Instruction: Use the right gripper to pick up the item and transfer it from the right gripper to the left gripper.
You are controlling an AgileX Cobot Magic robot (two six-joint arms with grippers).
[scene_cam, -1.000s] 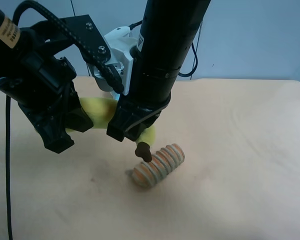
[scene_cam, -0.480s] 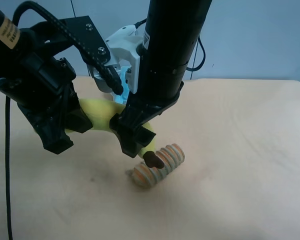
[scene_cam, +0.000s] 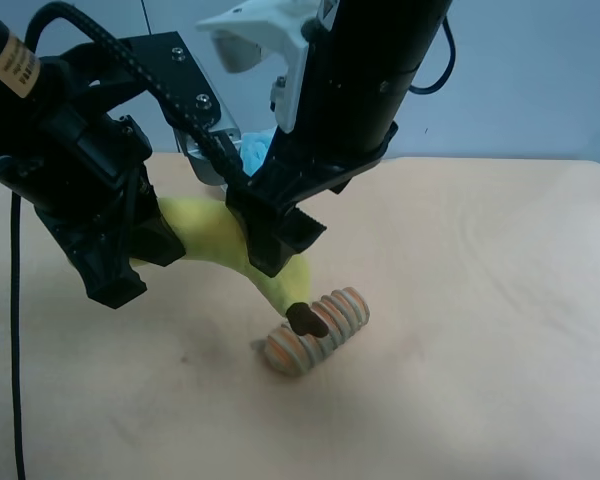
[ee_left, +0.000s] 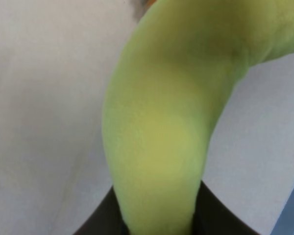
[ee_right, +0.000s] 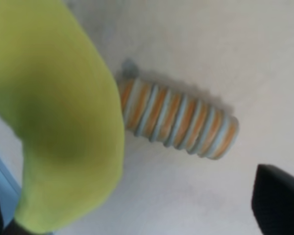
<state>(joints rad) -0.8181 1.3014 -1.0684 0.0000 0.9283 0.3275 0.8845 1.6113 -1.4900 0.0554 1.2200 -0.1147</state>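
Note:
The yellow plush banana [scene_cam: 208, 232] hangs in the air, its brown stem tip just above the striped roll [scene_cam: 320, 330]. The left gripper [scene_cam: 145, 255], the angular black claw at the exterior view's left, is shut on the banana's far end. In the left wrist view the banana [ee_left: 161, 137] fills the frame between the dark fingers [ee_left: 100, 220]. The right gripper [scene_cam: 275, 240], on the round black arm, stands in front of the banana's middle. In the right wrist view its fingers [ee_right: 279, 200] are wide apart, with the banana [ee_right: 54, 112] to one side and ungripped.
The orange-and-grey striped roll [ee_right: 179, 122] lies on the beige table [scene_cam: 480, 300] under the banana's tip. A light-blue pouf [scene_cam: 255, 150] shows behind the arms. A black cable hangs at the exterior view's left edge.
The right arm has risen and its jaws have come off the banana. The banana's stem end has dropped toward the striped roll. The left arm has not moved.

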